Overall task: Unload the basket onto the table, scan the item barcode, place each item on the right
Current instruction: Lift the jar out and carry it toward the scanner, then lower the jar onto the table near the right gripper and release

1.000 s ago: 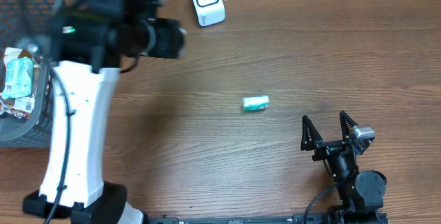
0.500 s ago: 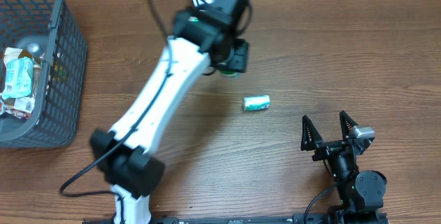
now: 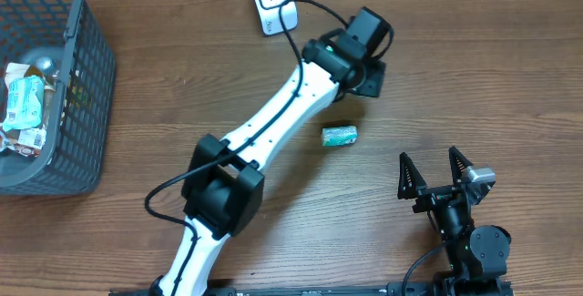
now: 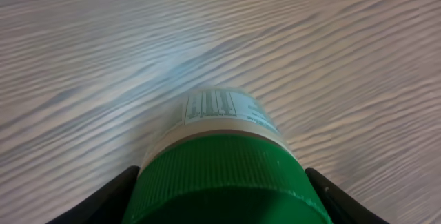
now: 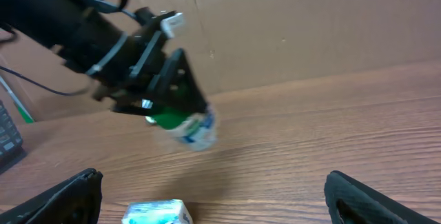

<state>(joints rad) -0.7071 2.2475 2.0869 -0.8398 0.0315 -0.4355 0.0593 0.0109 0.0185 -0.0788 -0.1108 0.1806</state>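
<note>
bottle [image 4: 224,179] label: unreadable | basket [image 3: 91,86]: cut off left | packet [image 5: 157,213]: cut off below
</note>
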